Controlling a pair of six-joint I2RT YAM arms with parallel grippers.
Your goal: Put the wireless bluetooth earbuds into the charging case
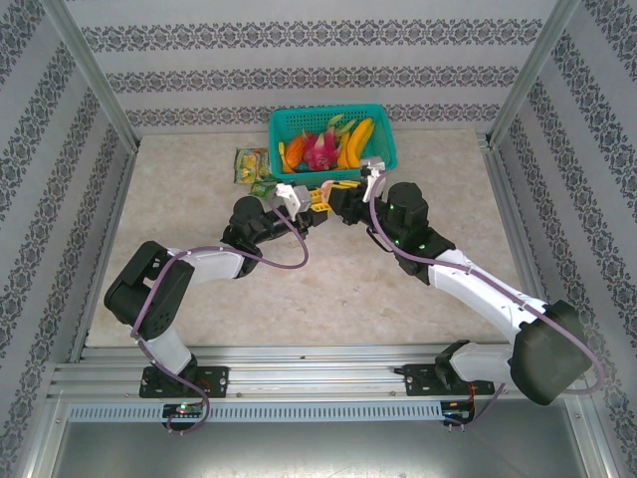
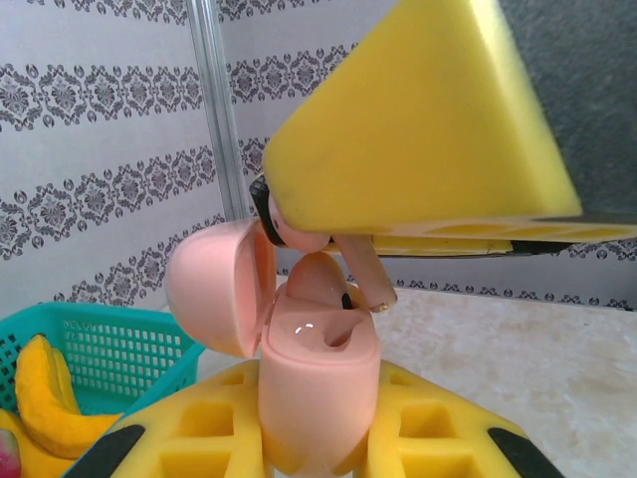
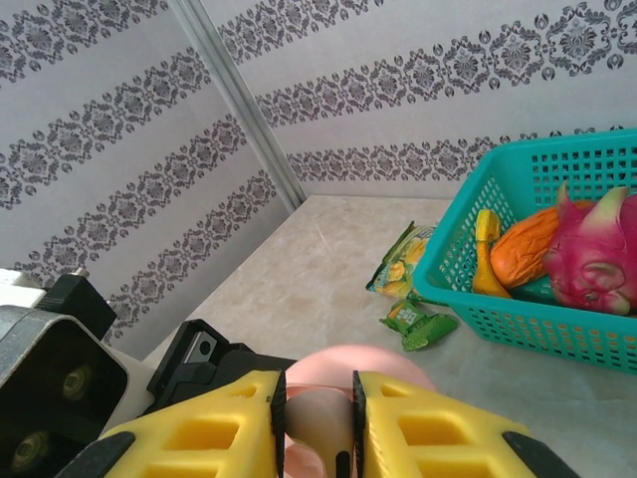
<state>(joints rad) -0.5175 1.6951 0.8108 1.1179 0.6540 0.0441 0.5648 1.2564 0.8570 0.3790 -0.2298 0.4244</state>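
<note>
The two arms meet in the middle of the table (image 1: 199, 299), just before the green basket (image 1: 383, 139). The left gripper (image 2: 318, 443) is closed on the pink case (image 2: 318, 373) and holds it upright between its yellow fingers (image 2: 209, 438). The lid (image 2: 214, 289) of the case stands open, swung to the left on its hinge. The right gripper (image 3: 318, 418) comes from above and pinches a pale pink earbud (image 2: 299, 237) between its yellow fingers. The earbud is directly over the open top of the case, with its stem tilted and the lower end at the rim of the opening. I cannot tell if the stem has already entered its socket. In the basket there are a banana (image 1: 360, 139) and other fruits. Two snack packets (image 3: 403, 269) lie on the table just beside the basket
</note>
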